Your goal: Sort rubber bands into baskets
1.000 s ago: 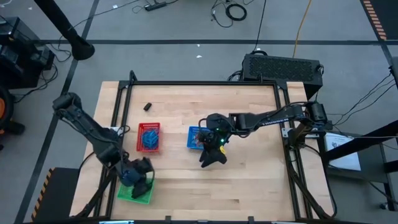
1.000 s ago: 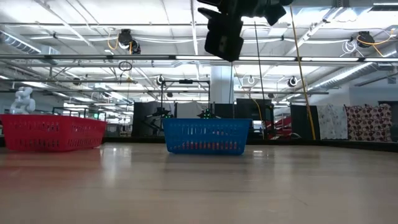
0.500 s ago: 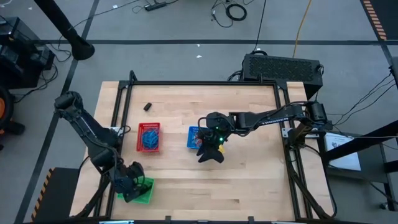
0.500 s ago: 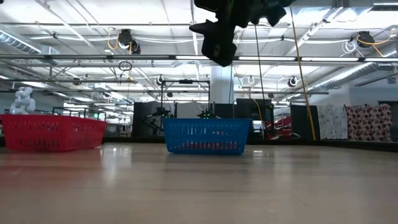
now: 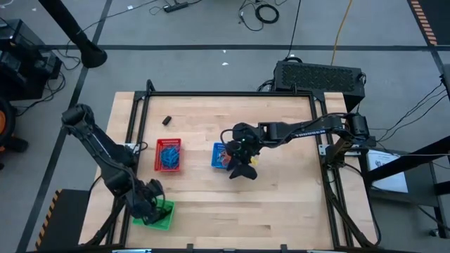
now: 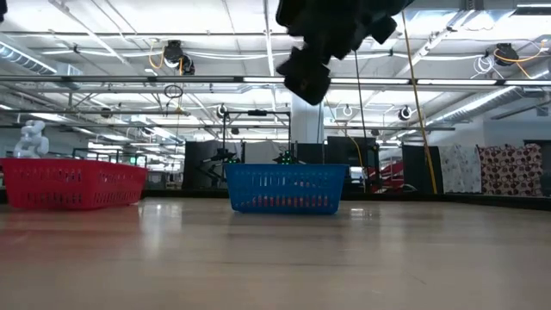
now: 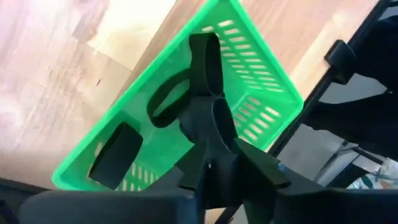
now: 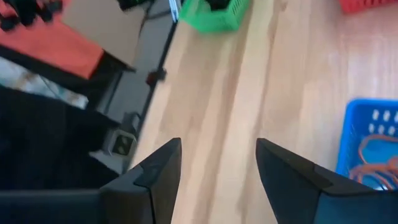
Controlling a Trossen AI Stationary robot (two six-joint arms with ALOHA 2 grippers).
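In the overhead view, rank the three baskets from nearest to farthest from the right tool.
From the right tool:
1. Blue basket, just beside it, toward the left arm.
2. Red basket, farther along the same way, mid-table.
3. Green basket, at the near left corner, under the left tool.

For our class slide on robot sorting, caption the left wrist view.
Left gripper poised over the green basket, a black rubber band at its fingertips.

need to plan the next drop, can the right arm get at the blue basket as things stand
Probably yes: the right gripper hangs open above the table just beside the blue basket, holding nothing, with nothing between them.
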